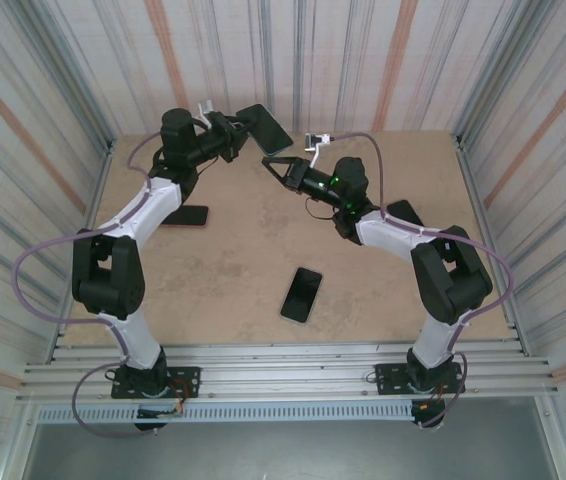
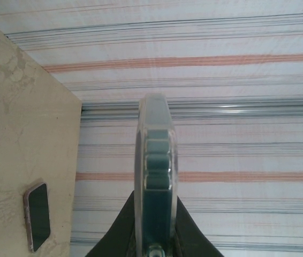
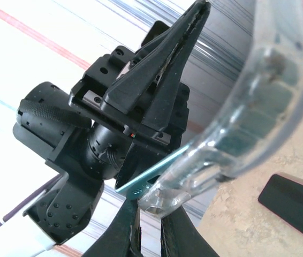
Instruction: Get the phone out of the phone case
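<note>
Right now your left gripper (image 1: 239, 130) is clenched on the phone case (image 2: 156, 115), holding it in the air above the far edge of the table (image 1: 233, 250). Your right gripper (image 3: 150, 217) is pinched tight on a corner of that case, where the teal phone (image 3: 141, 184) peeks out.

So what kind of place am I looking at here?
Probably a robot test booth, not a home: left arm and right arm bolted to a metal rail, striped sheet walls enclosing a wooden table, a loose phone lying on it.
</note>
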